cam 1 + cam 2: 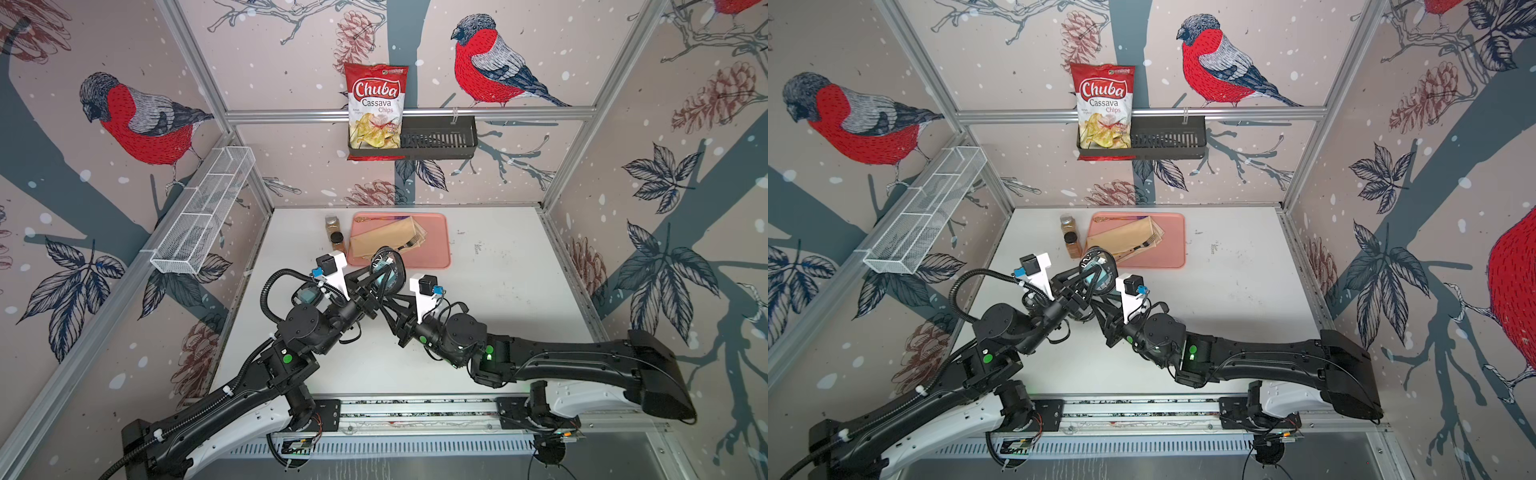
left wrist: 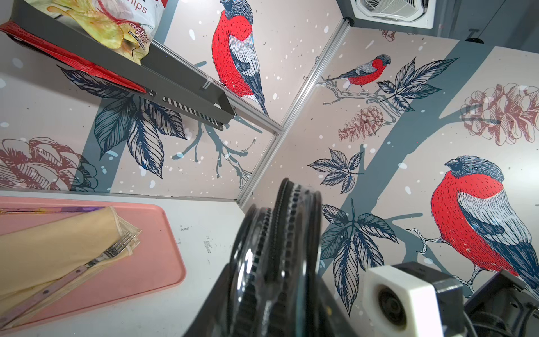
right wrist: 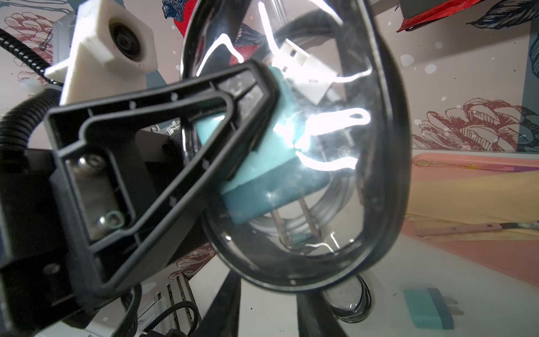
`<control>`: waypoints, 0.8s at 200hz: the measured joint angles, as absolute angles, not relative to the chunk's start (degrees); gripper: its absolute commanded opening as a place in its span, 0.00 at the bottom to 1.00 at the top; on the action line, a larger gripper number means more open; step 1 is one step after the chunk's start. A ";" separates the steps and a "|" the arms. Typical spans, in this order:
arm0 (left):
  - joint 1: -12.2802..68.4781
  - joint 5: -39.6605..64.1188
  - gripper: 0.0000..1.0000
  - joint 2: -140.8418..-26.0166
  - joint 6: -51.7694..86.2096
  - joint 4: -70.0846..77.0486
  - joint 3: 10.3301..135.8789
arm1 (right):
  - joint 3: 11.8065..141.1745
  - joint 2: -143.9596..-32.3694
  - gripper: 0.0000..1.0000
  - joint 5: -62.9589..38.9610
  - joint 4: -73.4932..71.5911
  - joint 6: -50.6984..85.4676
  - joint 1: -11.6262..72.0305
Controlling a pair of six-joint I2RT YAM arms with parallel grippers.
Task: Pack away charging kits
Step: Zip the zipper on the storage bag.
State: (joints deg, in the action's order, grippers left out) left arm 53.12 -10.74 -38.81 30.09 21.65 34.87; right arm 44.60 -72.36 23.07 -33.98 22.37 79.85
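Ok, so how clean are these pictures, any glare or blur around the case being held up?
Right wrist view: strong white glare streaks across the case's clear lid, washing out part of the teal adapter inside. Left wrist view: the case, seen edge-on and very near, is blurred, while the tray is sharp. Both top views: even light, soft shadows, no glare.

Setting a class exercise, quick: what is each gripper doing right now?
Left gripper: closed across the black oval case.
Right gripper: part open near that case's rim.
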 measured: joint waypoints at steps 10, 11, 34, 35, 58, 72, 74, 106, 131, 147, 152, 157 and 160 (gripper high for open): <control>53.12 -10.74 0.00 -38.92 30.09 21.65 34.87 | 44.60 -72.36 0.33 22.94 -33.98 22.37 79.85; 53.12 -10.74 0.00 -38.92 30.09 21.65 34.87 | 44.60 -72.36 0.33 22.94 -33.98 22.37 79.85; 53.12 -10.83 0.00 -39.13 30.09 21.65 34.85 | 44.95 -72.36 0.31 22.72 -33.80 22.39 79.79; 53.12 -10.85 0.00 -39.13 30.09 21.65 34.85 | 44.99 -72.36 0.31 22.72 -33.80 22.39 79.77; 53.12 -11.18 0.00 -39.22 30.09 21.63 34.85 | 45.65 -72.47 0.30 22.52 -33.80 22.39 79.59; 53.12 -11.22 0.00 -39.13 30.09 21.63 34.85 | 45.84 -72.55 0.30 22.52 -33.78 22.41 79.55; 53.12 -11.25 0.00 -39.11 30.09 21.63 34.85 | 45.87 -72.58 0.30 22.52 -33.78 22.41 79.53; 53.12 -11.79 0.00 -38.89 30.09 21.63 34.72 | 46.39 -72.93 0.30 22.52 -33.67 22.46 79.07; 53.12 -11.84 0.00 -38.92 30.09 21.65 34.54 | 46.94 -73.58 0.28 22.52 -33.23 22.63 78.78; 53.12 -12.03 0.00 -38.92 30.11 21.85 34.41 | 47.59 -74.15 0.18 22.55 -32.62 22.61 78.76; 53.12 -12.05 0.00 -38.92 30.11 21.91 34.41 | 47.88 -74.32 0.14 22.55 -32.38 22.68 78.74; 53.10 -12.08 0.00 -38.92 30.13 22.00 34.39 | 48.12 -74.48 0.10 22.55 -32.12 22.68 78.74; 53.10 -12.10 0.00 -38.92 30.15 22.04 34.39 | 48.25 -74.56 0.07 22.55 -32.03 22.65 78.74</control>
State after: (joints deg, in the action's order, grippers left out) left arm 53.10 -12.10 -38.92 30.15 22.04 34.39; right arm 48.25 -74.56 22.55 -32.03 22.65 78.74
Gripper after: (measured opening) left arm 0.361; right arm 0.157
